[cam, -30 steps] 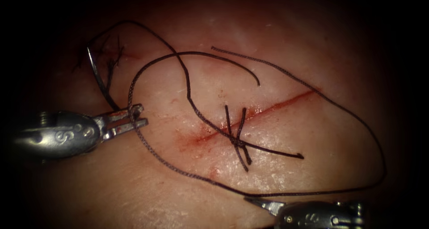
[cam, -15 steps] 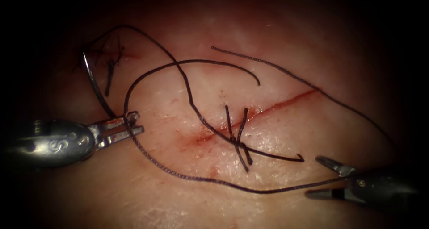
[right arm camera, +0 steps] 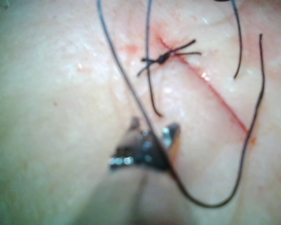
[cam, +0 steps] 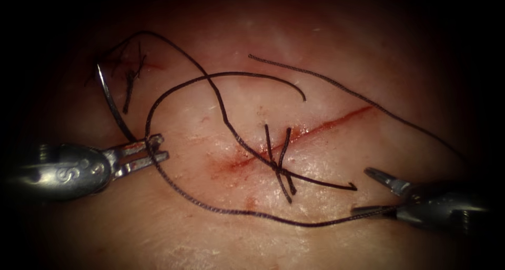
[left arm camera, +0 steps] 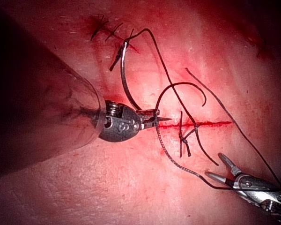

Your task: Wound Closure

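Note:
My left tool point(cam: 159, 147) lies left of the cut point(cam: 326, 125), jaws shut on the curved needle point(cam: 109, 101) near its lower end. The needle arcs up and away from the jaws, free of the tissue point(cam: 221, 243); in the left wrist view it point(left arm camera: 123, 79) rises from the jaws point(left arm camera: 152, 119). Dark thread point(cam: 236, 212) runs from the left jaws along the near side to my right tool point(cam: 363, 191). That tool is open, and the thread lies against its lower jaw. In the right wrist view the thread point(right arm camera: 126, 84) passes between the open jaws point(right arm camera: 152, 129).
A tied stitch point(cam: 279, 167) with cut ends crosses the cut's left part; red fluid point(cam: 223, 167) stains the tissue beside it. Older stitches point(cam: 129, 65) sit at the far left. A thread tail point(cam: 294, 86) curls above the cut, and another strand point(cam: 336, 86) runs off right.
The right tool came up from the bottom edge to the right of the stitch and opened its jaws. The thread's big right-hand loop shifted further right. The left tool drifted slightly left with the needle.

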Motion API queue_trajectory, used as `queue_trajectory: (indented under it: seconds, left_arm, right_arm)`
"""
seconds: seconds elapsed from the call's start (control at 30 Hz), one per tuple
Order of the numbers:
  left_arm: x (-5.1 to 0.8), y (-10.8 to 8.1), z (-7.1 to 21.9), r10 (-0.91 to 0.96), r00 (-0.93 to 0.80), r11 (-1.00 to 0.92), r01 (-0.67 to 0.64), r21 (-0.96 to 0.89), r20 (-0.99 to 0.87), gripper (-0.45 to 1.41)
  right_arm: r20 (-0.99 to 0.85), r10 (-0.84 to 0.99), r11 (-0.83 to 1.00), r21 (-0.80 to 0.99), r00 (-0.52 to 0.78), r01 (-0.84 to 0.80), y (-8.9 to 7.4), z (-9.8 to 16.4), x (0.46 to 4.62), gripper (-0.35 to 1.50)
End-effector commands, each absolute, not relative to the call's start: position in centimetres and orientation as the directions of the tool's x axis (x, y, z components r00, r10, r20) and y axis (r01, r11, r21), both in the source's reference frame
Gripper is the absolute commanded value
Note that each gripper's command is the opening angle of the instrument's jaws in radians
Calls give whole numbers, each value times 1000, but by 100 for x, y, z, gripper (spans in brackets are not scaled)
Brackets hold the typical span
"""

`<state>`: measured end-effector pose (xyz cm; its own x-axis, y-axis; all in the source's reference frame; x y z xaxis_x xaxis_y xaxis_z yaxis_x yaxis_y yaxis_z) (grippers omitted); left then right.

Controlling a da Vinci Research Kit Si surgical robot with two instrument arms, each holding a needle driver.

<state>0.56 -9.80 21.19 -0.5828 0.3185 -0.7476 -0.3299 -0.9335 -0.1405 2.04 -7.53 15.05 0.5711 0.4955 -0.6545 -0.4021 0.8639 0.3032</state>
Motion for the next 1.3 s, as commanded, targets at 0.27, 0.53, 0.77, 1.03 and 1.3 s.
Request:
queue_trajectory:
  seconds: [0.27, 0.53, 0.77, 1.03, 1.3]
  left_arm:
    - [45, -996, 2131, 317, -579, -934, -327, -142, -752, -45]
    - [40, -999, 2134, 315, -576, -935, -324, -143, -754, -45]
    - [38, -1010, 2142, 305, -574, -938, -317, -137, -760, -45]
    - [21, -1034, 2151, 290, -570, -944, -304, -131, -768, -45]
    - [8, -1044, 2154, 284, -566, -948, -290, -135, -774, -45]
  right_arm:
    - [-666, 471, 881, 323, 579, -345, -760, 1516, 227, 64]
    - [-672, 443, 896, 353, 593, -270, -759, 1511, 223, -35]
    - [-632, 491, 869, 401, 599, -288, -783, 1464, 163, -35]
    - [-602, 505, 855, 446, 619, -264, -852, 1395, 71, -35]
    - [-581, 514, 840, 490, 630, -233, -873, 1325, 64, -35]
